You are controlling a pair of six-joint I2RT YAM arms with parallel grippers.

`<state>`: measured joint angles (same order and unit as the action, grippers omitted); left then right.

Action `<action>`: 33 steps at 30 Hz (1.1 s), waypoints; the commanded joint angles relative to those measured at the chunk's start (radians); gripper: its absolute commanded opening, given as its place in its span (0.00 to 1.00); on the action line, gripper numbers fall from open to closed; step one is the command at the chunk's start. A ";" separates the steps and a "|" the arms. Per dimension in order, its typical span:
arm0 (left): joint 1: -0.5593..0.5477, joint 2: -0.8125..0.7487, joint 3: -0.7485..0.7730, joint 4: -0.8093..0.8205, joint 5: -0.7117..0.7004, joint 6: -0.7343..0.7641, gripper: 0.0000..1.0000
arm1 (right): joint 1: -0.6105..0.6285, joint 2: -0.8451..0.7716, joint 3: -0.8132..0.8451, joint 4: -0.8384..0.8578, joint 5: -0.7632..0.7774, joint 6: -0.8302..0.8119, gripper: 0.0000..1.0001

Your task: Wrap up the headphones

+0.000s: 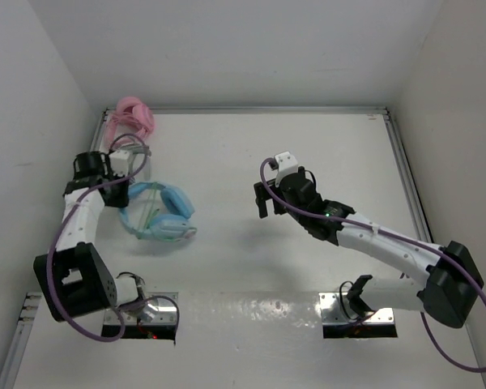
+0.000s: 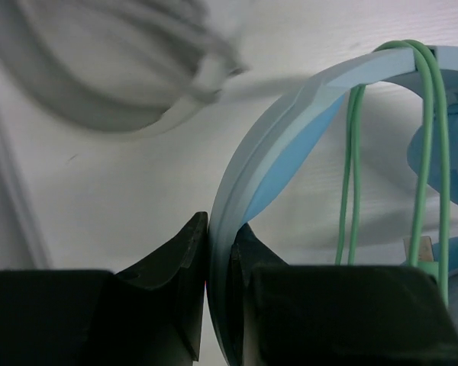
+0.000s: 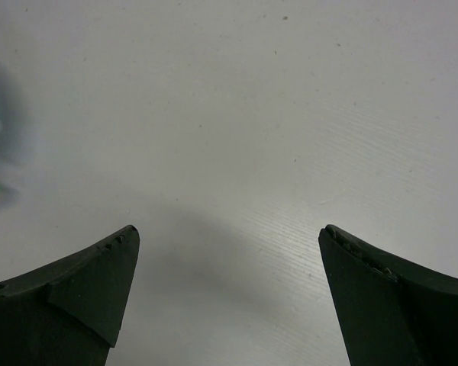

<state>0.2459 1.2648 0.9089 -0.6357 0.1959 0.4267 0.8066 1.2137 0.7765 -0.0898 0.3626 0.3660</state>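
Note:
The light blue headphones [image 1: 159, 212] are held up off the table by my left gripper, over its left side, ear cups together. Their pale green cable [image 2: 430, 152] is looped over the headband [image 2: 305, 99]. My left gripper [image 1: 134, 173] sits at the headband's upper left end. In the left wrist view this gripper [image 2: 221, 226] is shut on the thin edge of the band. My right gripper [image 1: 266, 204] hovers near the table's middle, well to the right of the headphones. It stands open [image 3: 229, 229] over bare table with nothing between its fingers.
Pink headphones [image 1: 130, 118] lie in the far left corner. Grey-white headphones [image 2: 122, 69] lie just beyond the left gripper, blurred. A metal rail [image 1: 267, 110] borders the table at the back and sides, with white walls close behind.

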 commanded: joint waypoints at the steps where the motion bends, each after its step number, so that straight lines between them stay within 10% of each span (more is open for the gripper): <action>1: 0.212 -0.022 -0.008 -0.065 0.149 0.183 0.00 | -0.001 0.010 -0.002 0.085 -0.022 0.016 0.99; 12: 0.677 0.220 0.084 -0.136 0.341 0.561 0.00 | -0.001 0.053 0.053 0.068 -0.054 0.010 0.99; 24: 0.708 0.304 0.024 0.179 0.272 0.463 0.00 | -0.001 0.050 0.058 0.050 -0.044 0.008 0.99; 33: 0.707 0.301 -0.010 0.254 0.284 0.458 0.63 | -0.001 0.049 0.058 0.042 -0.037 0.004 0.99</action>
<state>0.9546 1.5871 0.9073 -0.4473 0.4496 0.8856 0.8066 1.2686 0.7891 -0.0620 0.3126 0.3664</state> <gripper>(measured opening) 0.610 0.986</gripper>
